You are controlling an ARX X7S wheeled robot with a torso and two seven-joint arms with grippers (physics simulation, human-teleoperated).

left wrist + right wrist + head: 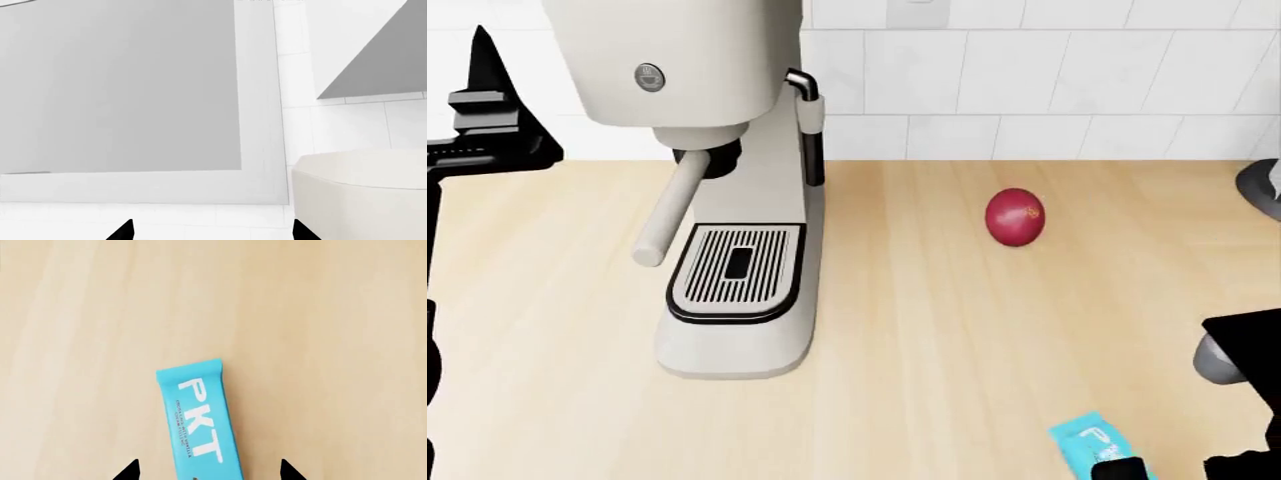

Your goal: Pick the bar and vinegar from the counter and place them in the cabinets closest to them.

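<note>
The bar (197, 420) is light blue with white "PKT" lettering and lies flat on the beige wood-grain counter (320, 315). It also shows in the head view (1088, 442) at the near right. My right gripper (208, 471) is open just above it, one black fingertip on each side of the bar's near end, not closed on it. My left gripper (211, 231) is open and empty, raised at the far left and facing a white-framed grey panel (133, 90). The vinegar is out of view.
A white coffee machine (727, 180) stands on the counter (934, 330) at the middle left; its top shows in the left wrist view (360, 190). A dark red round fruit (1014, 217) lies further back. White wall tiles (1068, 80) lie behind. A grey object (1264, 185) sits at the right edge.
</note>
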